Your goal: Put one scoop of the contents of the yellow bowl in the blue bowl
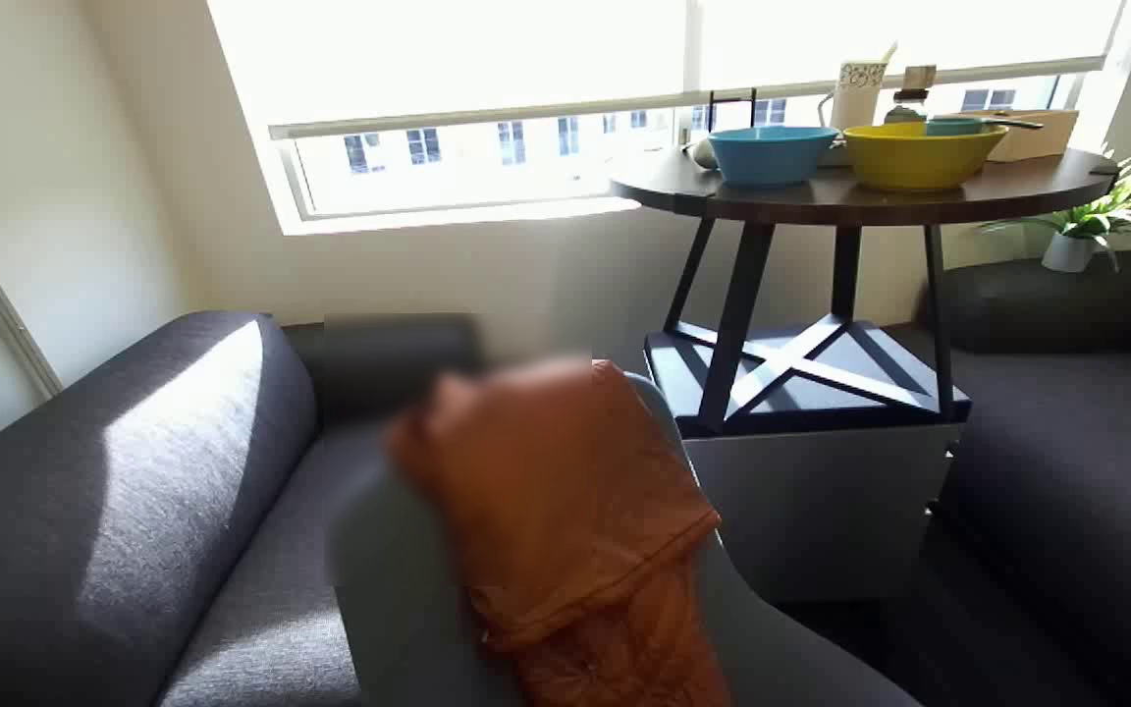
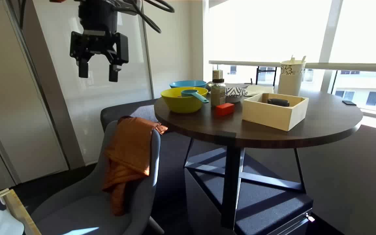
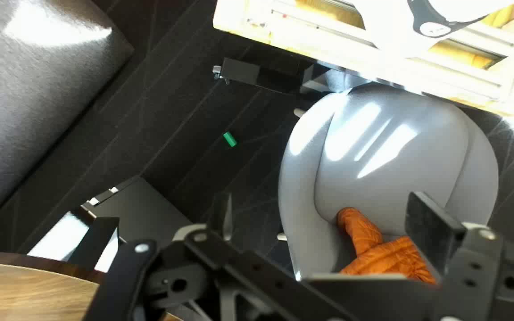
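The yellow bowl stands on the dark round table (image 2: 325, 114) and shows in both exterior views (image 1: 904, 165) (image 2: 183, 103). A teal scoop rests in it, its handle over the rim, also in both exterior views (image 1: 956, 126) (image 2: 198, 95). The bowl's contents are hardly visible. The blue bowl stands beside the yellow bowl, in both exterior views (image 1: 772, 159) (image 2: 188, 84). My gripper (image 2: 98, 72) is open and empty, pointing down, high up and away from the table. In the wrist view my fingers (image 3: 327, 223) are wide apart with nothing between them; both bowls are out of view there.
A bottle (image 2: 218, 93), red block (image 2: 224, 109), patterned bowl (image 2: 235, 93), tall cup (image 2: 290, 78) and wooden box (image 2: 266, 114) stand on the table near the bowls. A grey chair (image 3: 391, 156) with an orange jacket (image 2: 129, 147) stands beside the table, below my gripper.
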Tool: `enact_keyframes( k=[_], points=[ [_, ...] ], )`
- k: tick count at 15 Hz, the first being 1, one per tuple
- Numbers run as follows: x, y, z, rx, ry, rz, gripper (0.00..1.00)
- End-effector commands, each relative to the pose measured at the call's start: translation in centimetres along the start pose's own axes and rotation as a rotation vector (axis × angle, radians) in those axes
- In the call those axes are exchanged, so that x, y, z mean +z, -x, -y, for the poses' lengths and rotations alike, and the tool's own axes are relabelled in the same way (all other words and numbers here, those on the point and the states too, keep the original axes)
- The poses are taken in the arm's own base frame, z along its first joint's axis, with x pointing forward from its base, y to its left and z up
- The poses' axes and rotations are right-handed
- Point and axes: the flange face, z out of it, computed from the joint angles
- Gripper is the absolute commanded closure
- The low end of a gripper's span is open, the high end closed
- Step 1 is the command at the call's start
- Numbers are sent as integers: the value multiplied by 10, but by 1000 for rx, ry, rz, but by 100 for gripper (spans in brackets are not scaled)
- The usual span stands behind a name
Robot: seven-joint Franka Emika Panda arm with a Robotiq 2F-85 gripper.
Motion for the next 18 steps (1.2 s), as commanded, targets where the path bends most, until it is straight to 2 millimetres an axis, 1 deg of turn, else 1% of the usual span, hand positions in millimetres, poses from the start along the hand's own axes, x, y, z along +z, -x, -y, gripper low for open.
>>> enact_keyframes(
  k=[1, 9, 11, 14, 17, 18],
  points=[
    [-1, 0, 0, 0, -1, 1, 0],
    [-1, 0, 0, 0, -1, 1, 0],
    [-6, 4, -13, -106, -121, -49, 0],
    [-10, 11, -53, -126, -246, -131, 0],
    [-7, 14, -100, 27, -359, -173, 0],
    [-7, 16, -112, 75, -389, -190, 0]
  ],
)
